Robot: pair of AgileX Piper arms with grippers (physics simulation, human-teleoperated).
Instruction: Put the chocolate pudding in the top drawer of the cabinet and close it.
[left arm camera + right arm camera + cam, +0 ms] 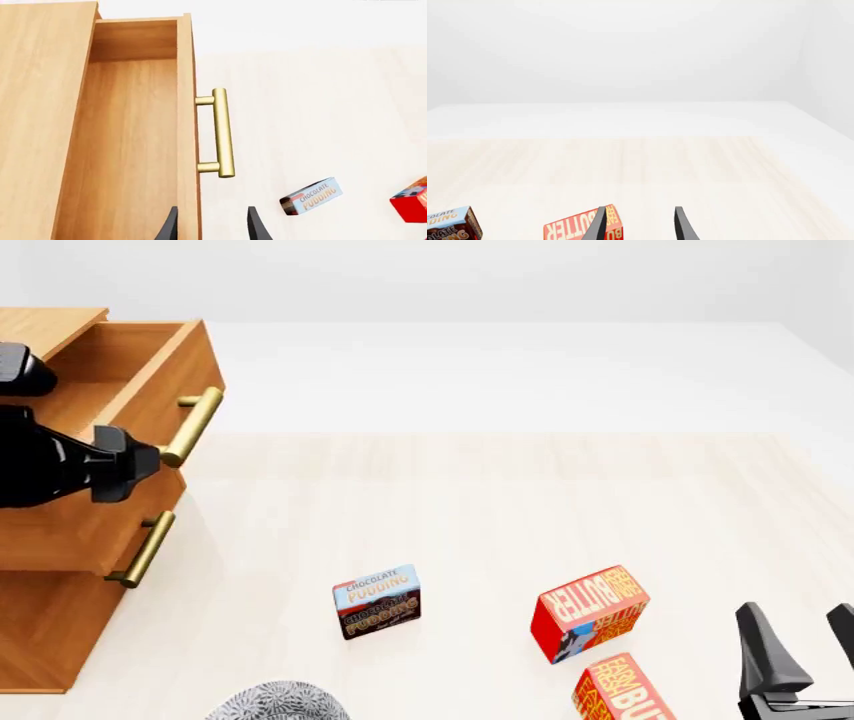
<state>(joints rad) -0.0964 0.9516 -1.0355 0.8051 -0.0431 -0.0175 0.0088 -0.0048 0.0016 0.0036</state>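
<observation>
Grey object (278, 703) cut off, unidentifiable

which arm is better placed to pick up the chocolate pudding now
Right. The right hand is open and free, low over the table far to the right of the chocolate pudding, and a butter box sits between them. The left hand is up at the open top drawer.

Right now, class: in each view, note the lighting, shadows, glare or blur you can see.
Front view: even, soft light, only faint shadows under the pudding box and butter box, no glare. Left wrist view: sharp, drawer handle evenly lit. Right wrist view: pale, washed-out background, no blur.
</observation>
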